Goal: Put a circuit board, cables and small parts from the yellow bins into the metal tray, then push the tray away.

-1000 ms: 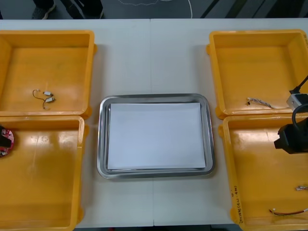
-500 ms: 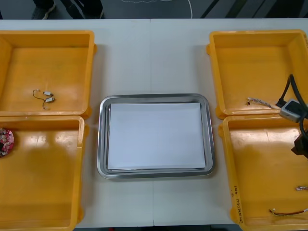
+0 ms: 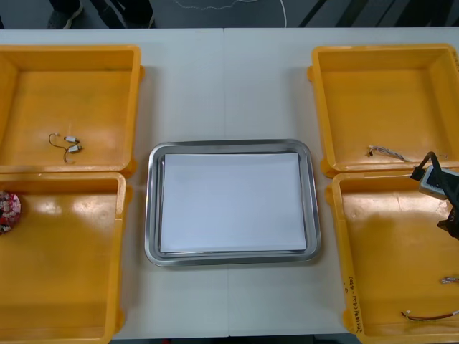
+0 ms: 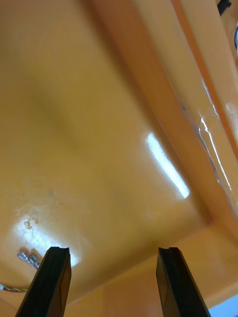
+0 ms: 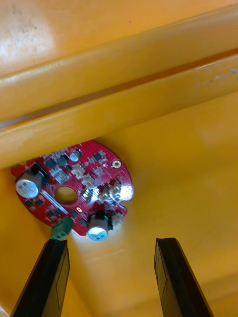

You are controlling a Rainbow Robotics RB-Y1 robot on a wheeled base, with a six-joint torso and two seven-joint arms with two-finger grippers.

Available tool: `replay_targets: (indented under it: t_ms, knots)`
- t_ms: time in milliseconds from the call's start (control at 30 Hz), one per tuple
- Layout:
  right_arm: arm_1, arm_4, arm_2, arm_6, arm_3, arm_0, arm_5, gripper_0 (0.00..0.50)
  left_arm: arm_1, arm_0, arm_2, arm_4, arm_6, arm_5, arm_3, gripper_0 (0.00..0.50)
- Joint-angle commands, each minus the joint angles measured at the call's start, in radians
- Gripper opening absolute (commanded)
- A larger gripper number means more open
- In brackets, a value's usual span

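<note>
Looking down in the front view, the metal tray (image 3: 150, 215), white inside, sits mid-table between the four yellow bins (image 3: 136, 107). The right arm (image 3: 434, 180) reaches in at the table's right edge, over the wall between the two right-hand bins. Its fingers cannot be made out here. Just beyond it, in the far right bin (image 3: 323, 107), lies the twisted cable (image 3: 386, 151). On its near side, in the near right bin (image 3: 338, 244), are the small metal parts (image 3: 450, 279) and, nearer still, the red and yellow cable (image 3: 430, 314). Well across the table from that arm, the round red circuit board (image 3: 7, 211) lies at the outer edge of the near left bin (image 3: 120, 244).

In the right wrist view, the right gripper (image 4: 113, 252) stands wide open with nothing between its fingers, over the bin's bare floor. The small metal parts lie just outside one fingertip, and a cable end shows a little farther out on the same side.

In the left wrist view, the left gripper (image 5: 111, 242) is likewise spread wide and empty. The circuit board lies flat just past the fingertips, against the bin's wall and offset toward one finger, with its green connector right by that finger's tip
</note>
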Motion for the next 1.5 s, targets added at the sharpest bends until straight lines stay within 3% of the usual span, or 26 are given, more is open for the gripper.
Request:
replay_targets:
  t_ms: [33, 300, 567, 1500]
  knots:
    - [-0.077, -0.041, -0.031, 0.110, -0.001, 0.063, -0.059, 0.500, 0.047, 0.017, -0.008, -0.028, -0.031, -0.035, 0.006, 0.500]
    - [-0.114, -0.123, -0.029, 0.249, 0.052, 0.076, -0.069, 0.500, 0.045, 0.021, -0.045, -0.083, -0.039, -0.047, 0.006, 0.500]
    - [-0.091, -0.147, -0.031, 0.439, 0.195, 0.076, -0.125, 0.500, 0.005, 0.044, -0.054, -0.092, -0.050, -0.084, 0.006, 0.500]
    - [-0.083, -0.193, -0.034, 0.441, 0.215, 0.171, -0.093, 0.500, -0.090, 0.086, -0.054, -0.158, -0.096, -0.133, 0.006, 0.500]
